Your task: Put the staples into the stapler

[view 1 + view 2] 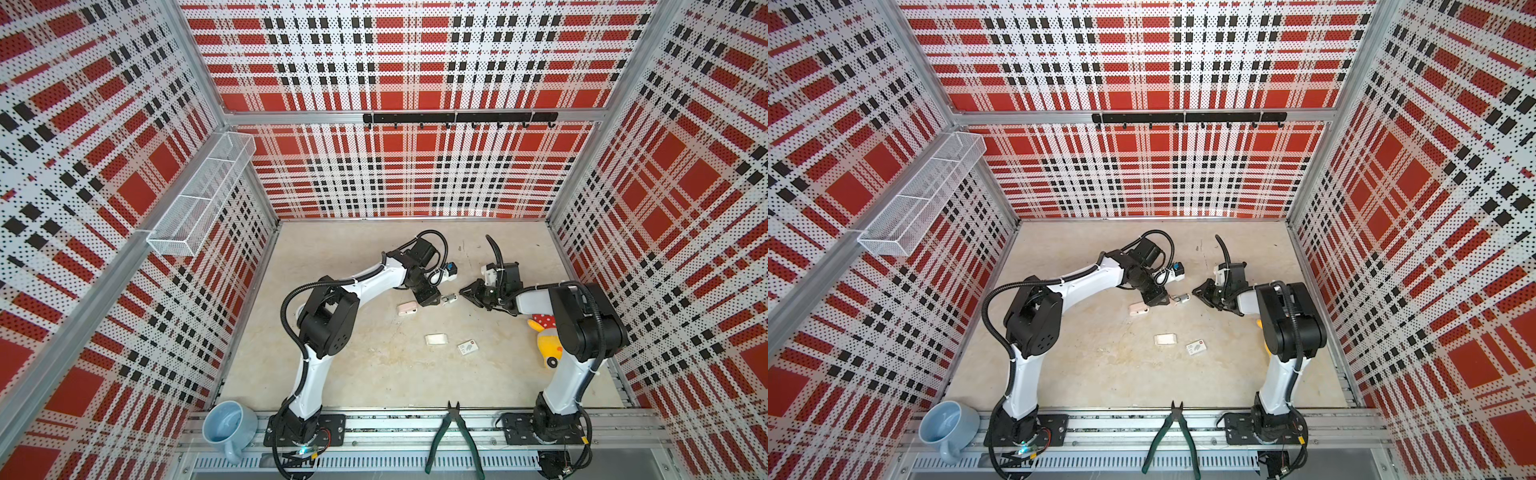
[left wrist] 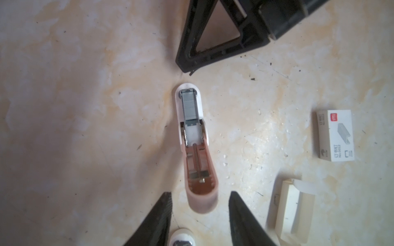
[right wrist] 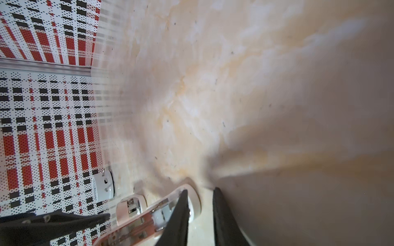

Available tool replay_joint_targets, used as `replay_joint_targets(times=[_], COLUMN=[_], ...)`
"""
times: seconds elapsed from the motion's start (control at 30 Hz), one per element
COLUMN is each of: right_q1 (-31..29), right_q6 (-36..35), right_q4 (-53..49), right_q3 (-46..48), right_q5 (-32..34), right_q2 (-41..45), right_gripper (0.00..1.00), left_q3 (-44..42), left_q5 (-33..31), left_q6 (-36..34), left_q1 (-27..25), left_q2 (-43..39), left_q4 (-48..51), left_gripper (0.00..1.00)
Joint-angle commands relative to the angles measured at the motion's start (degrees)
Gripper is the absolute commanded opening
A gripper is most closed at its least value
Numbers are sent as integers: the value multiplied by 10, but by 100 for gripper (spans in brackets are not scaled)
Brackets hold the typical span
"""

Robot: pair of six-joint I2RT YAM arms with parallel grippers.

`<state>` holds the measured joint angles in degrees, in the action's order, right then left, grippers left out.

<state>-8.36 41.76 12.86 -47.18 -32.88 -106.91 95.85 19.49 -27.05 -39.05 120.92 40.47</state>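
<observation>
Stapler (image 2: 196, 153) lies open on tabletop (image 2: 85, 106). Staples (image 2: 190, 106) sit in its tray, near white tip. My left gripper (image 2: 200, 192) open, one finger each side of pink end, holds nothing. My right gripper (image 3: 200, 189) open just little, by white tip, holds nothing.

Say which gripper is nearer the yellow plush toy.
Right. The right gripper sits left of and behind the yellow plush toy; the left gripper lies even farther left.
</observation>
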Motion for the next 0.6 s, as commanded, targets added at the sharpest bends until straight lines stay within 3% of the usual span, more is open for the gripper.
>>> replay_joint_targets(times=[0.0, 0.2, 0.57], right_q1=[2, 2, 2], right_q6=[3, 0, 2], right_q4=[37, 33, 31], right_q3=[-14, -17, -2], right_q5=[-22, -34, -40], right_q2=[-18, -31, -32], right_gripper=[23, 22, 19], left_q3=[9, 13, 24], left_q5=[4, -1, 5], left_q6=[5, 8, 13], left_q1=[-4, -6, -7], left_q2=[14, 22, 27], left_q4=[-6, -8, -13], left_gripper=[46, 47, 39])
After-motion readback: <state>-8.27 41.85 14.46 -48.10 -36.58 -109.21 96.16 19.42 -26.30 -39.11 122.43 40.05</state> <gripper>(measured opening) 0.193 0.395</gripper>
